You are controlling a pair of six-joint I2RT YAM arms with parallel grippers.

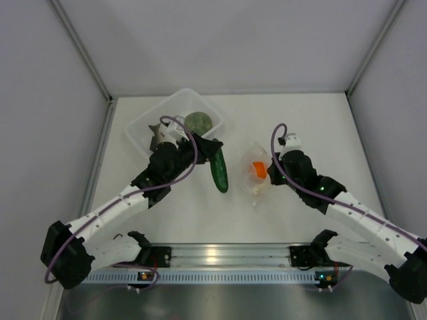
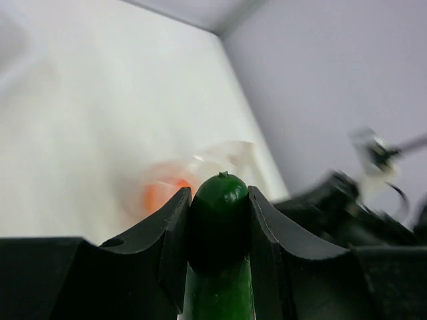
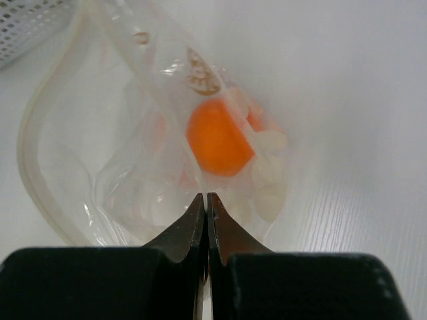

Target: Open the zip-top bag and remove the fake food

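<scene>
Emptying the bag (image 3: 120,173): left claw (image 2: 219,193) grips the cucumber (image 1: 219,175), right claw (image 3: 205,198) pinches the bag's edge. Next, probably, release the cucumber into the basket (image 1: 143,130); the ball (image 3: 219,137) is not yet out.

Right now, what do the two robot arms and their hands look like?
Both the left arm and the right arm have white lower links, black upper links and a looping purple cable. The left hand and right hand have black, tapering fingers.

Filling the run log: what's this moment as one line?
left gripper: gripping cucumber | right gripper: pinching bag | orange ball: inside bag | basket: cabbage, fish
</scene>
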